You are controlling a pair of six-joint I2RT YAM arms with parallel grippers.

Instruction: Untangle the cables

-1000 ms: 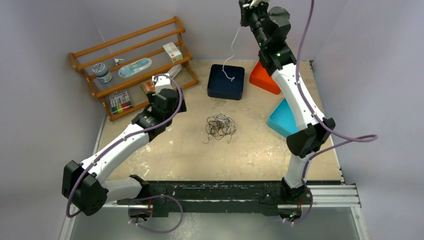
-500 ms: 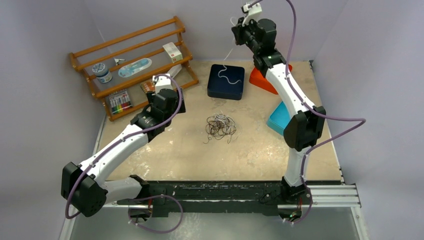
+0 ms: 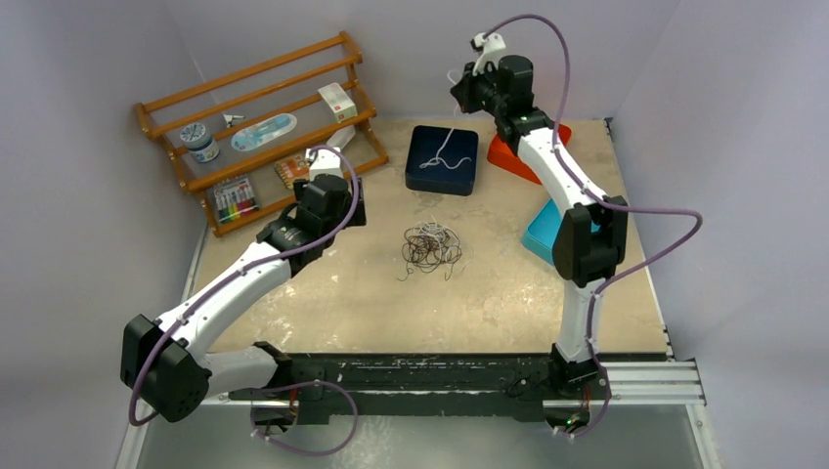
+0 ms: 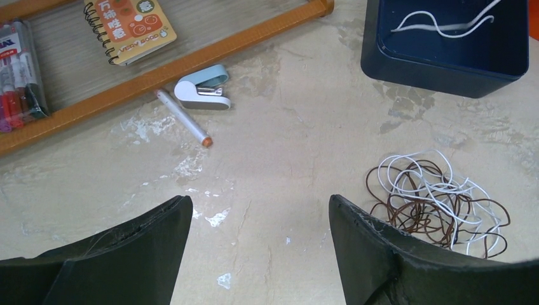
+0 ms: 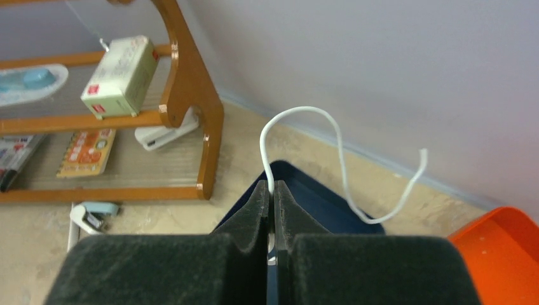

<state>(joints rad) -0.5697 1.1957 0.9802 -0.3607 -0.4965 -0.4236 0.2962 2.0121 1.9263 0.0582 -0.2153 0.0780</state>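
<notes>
At mid-table on the scuffed beige tabletop [image 3: 342,293], a roundish knot of thin white and dark brown cables [image 3: 430,246], no clear long axis. Left of it, left gripper [image 4: 259,206] spread wide, holding nothing. Farther back, right gripper [image 5: 272,190] pinched shut on one white cable [image 5: 302,108], hanging steeply down into the square navy plastic bin [image 3: 442,186]; pinch itself plain only from the right wrist. Behind, pale lilac walls [image 5: 381,63].
</notes>
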